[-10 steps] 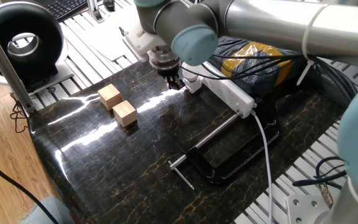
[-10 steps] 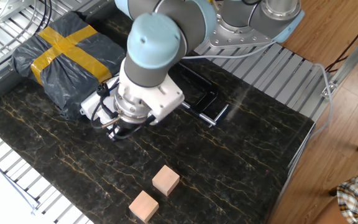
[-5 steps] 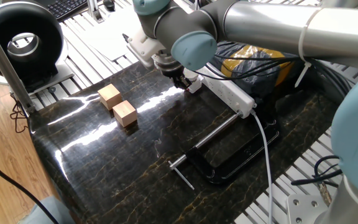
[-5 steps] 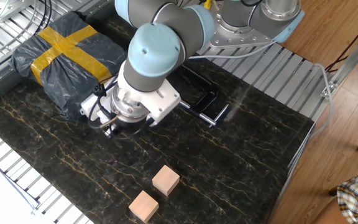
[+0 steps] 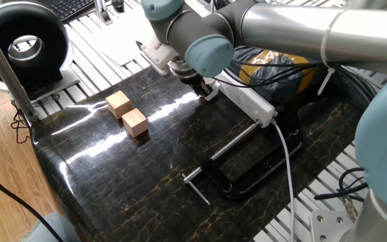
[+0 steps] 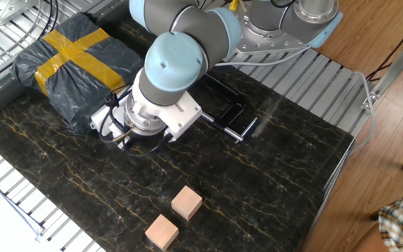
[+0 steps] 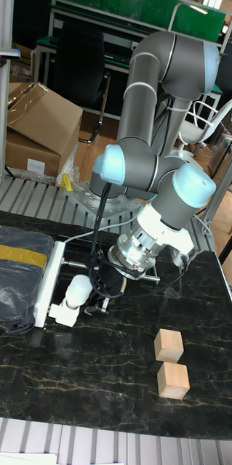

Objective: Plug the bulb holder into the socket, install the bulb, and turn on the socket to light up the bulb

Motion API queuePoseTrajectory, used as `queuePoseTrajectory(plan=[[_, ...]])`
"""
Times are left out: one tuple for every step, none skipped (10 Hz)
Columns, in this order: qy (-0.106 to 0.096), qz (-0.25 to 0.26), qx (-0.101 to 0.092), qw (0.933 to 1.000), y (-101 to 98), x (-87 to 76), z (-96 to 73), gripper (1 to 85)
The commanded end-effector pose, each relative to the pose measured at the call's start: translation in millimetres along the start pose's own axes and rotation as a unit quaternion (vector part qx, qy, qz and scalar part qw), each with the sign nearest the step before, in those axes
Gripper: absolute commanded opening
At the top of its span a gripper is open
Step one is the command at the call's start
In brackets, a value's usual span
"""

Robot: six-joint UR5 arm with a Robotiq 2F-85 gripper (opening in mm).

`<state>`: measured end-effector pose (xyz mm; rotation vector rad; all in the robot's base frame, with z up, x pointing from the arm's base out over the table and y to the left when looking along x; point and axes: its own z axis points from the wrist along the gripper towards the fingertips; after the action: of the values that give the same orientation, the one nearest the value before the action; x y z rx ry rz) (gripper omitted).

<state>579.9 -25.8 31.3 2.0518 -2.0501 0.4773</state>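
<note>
The socket [image 5: 247,101] is a long white strip lying along the far side of the dark table, also seen as the socket [image 7: 49,280] in the tall view. At its far end sits the small white bulb holder [image 7: 60,314] with the round white bulb [image 7: 77,287] standing in it. My gripper [image 7: 101,294] is low over the table, right beside the bulb on its left. In one fixed view the gripper [image 5: 202,87] has its dark fingers close together with nothing between them, at the strip's end. In the other fixed view the wrist hides the fingers.
Two tan wooden blocks [image 5: 118,103] [image 5: 135,122] sit on the table's left part. A black clamp [image 5: 247,168] with a metal bar lies toward the front right. A dark bag with yellow tape [image 5: 274,67] rests behind the socket. Its white cable [image 5: 289,161] trails off the table.
The gripper has slid a short way along the table toward the end of the socket and the bulb. The blocks, clamp and socket have not moved.
</note>
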Motion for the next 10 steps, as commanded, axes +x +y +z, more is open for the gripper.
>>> queuePoseTrajectory(plan=[[0.005, 0.012, -0.007, 0.9999, 4.2, -0.9, -3.2, 1.3], [0.014, 0.018, -0.006, 0.9997, 3.6, 1.5, -5.8, 1.3], [0.020, 0.020, -0.003, 0.9996, 1.8, 4.3, -6.4, 1.3], [0.022, 0.022, -0.001, 0.9995, 1.0, 5.5, -6.4, 1.3], [0.025, 0.025, 0.000, 0.9994, 0.5, 7.1, -6.2, 1.3], [0.033, 0.025, 0.001, 0.9991, 0.0, 11.0, -6.1, 1.3], [0.036, 0.026, 0.003, 0.9990, -1.0, 12.8, -6.0, 1.3], [0.037, 0.026, 0.004, 0.9990, -1.8, 13.7, -5.6, 1.3], [0.038, 0.025, 0.006, 0.9989, -2.1, 14.4, -3.8, 1.3], [0.045, 0.024, 0.010, 0.9987, -3.2, 18.8, -1.3, 1.3]])
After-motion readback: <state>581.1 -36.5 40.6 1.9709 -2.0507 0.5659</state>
